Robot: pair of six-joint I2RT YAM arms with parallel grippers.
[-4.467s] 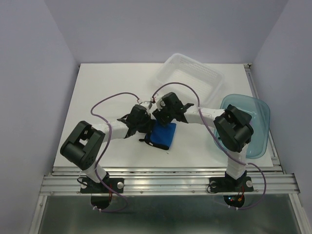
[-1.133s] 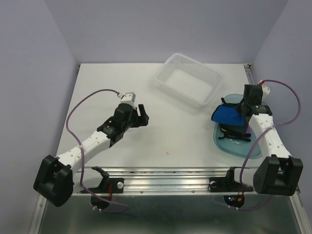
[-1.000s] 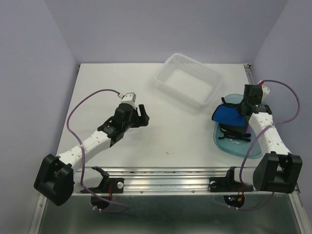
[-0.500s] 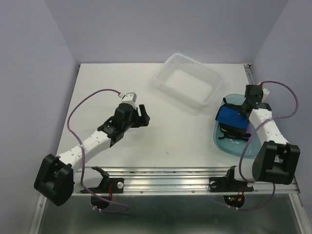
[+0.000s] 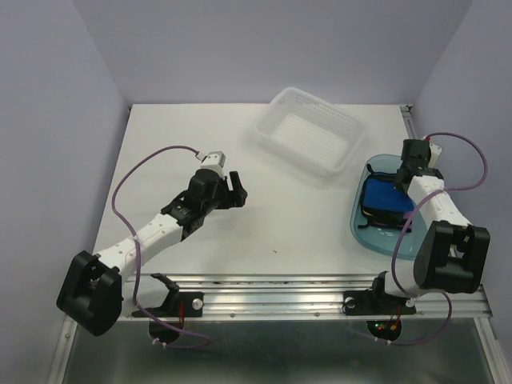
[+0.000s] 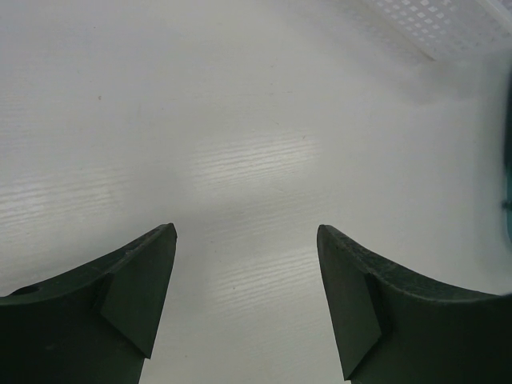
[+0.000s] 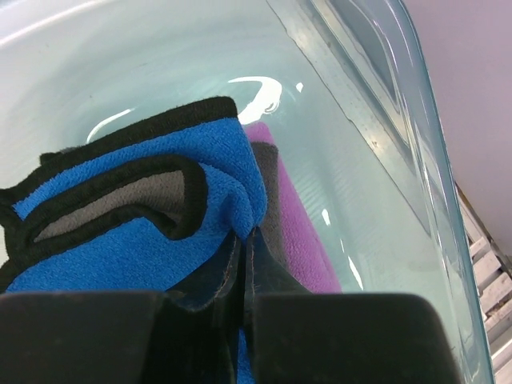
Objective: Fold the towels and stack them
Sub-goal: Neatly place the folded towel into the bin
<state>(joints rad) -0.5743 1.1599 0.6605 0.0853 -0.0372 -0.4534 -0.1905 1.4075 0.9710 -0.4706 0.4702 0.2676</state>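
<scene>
By the desk's [image 5: 184,136] right edge, towards the near side, a translucent blue-green tray [image 5: 416,240] holds the blue towel [image 5: 384,198], folded, its dark edging showing. It lies on a purple towel [image 7: 298,228] that peeks out along one side. The right gripper [image 7: 244,268] is down in the tray, clenched on a fold of the blue towel. Left of the desk's centre, the left gripper [image 6: 244,232] hovers released, fingers [image 6: 144,280] wide apart over bare desk. A white perforated basket [image 5: 264,128] sits towards the far edge.
</scene>
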